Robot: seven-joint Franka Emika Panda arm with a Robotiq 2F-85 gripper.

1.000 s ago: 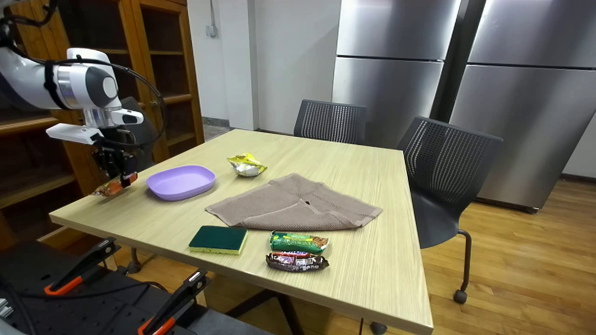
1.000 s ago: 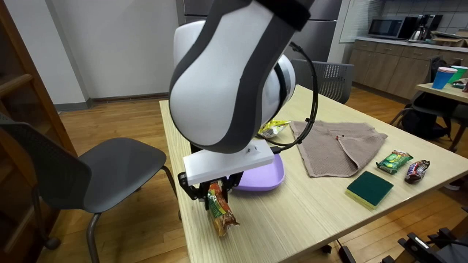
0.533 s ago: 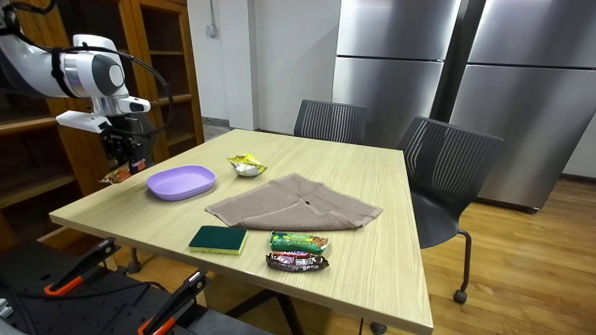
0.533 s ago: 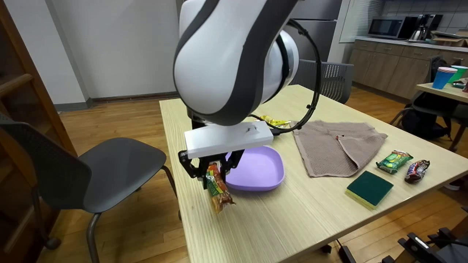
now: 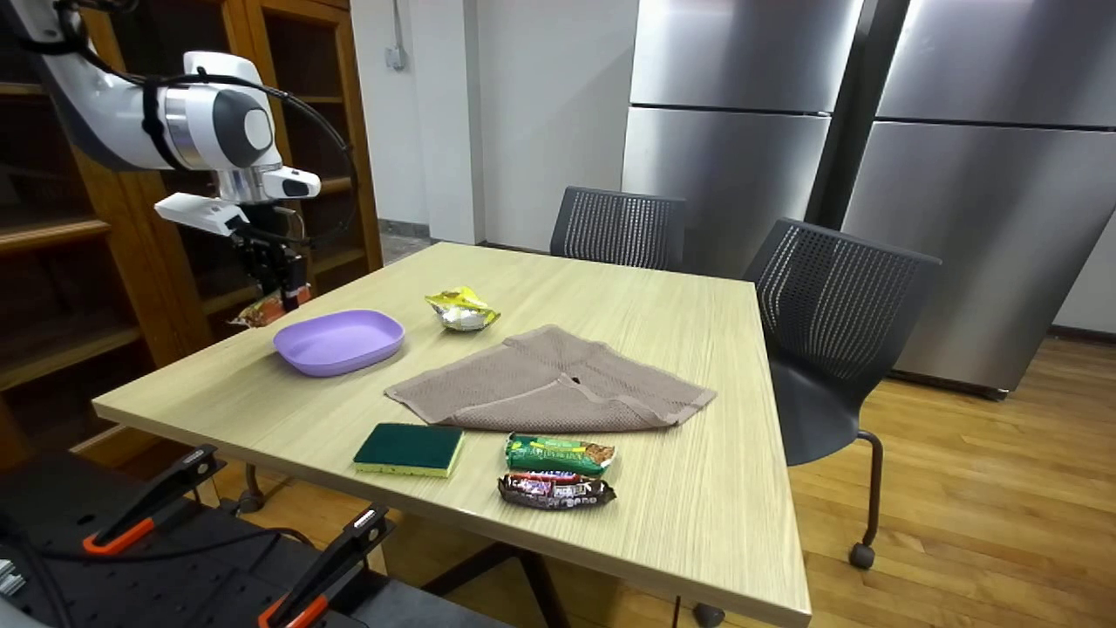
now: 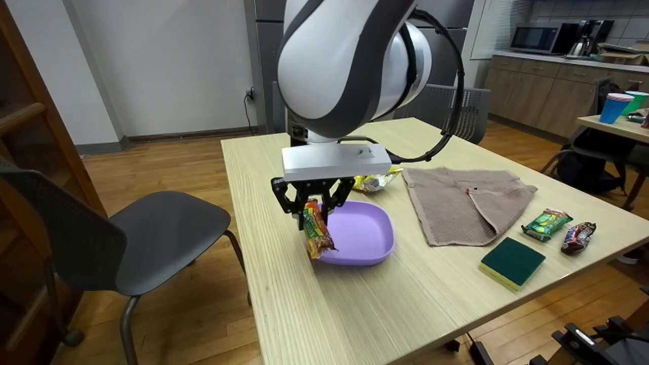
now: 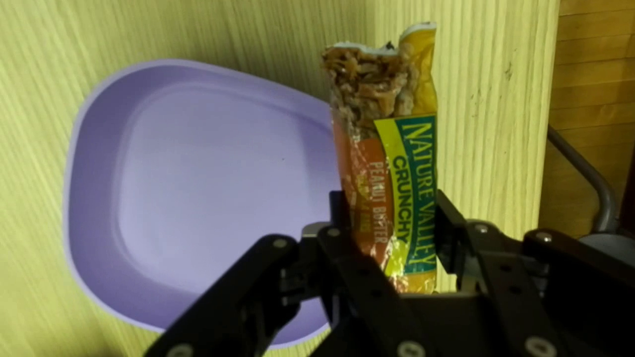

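The Franka Panda arm [image 6: 350, 66] extends in from above, sloping down to a bent wrist [image 5: 240, 131]; beneath it the Robotiq gripper [image 7: 389, 210] points downward, its two black fingers [image 7: 340, 210] partly spread, clasped in a grip; a boxy white housing [image 6: 335, 161] juts out beside the wrist; a black cable [image 6: 459, 86] arcs alongside.

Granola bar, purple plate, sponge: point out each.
Granola bar [image 7: 389, 166], wrist view: middle of its printed wrapper.
Purple plate [image 7: 208, 188], wrist view: bare inner bottom.
Sponge [image 5: 408, 446], in an exterior view: dark green top face.
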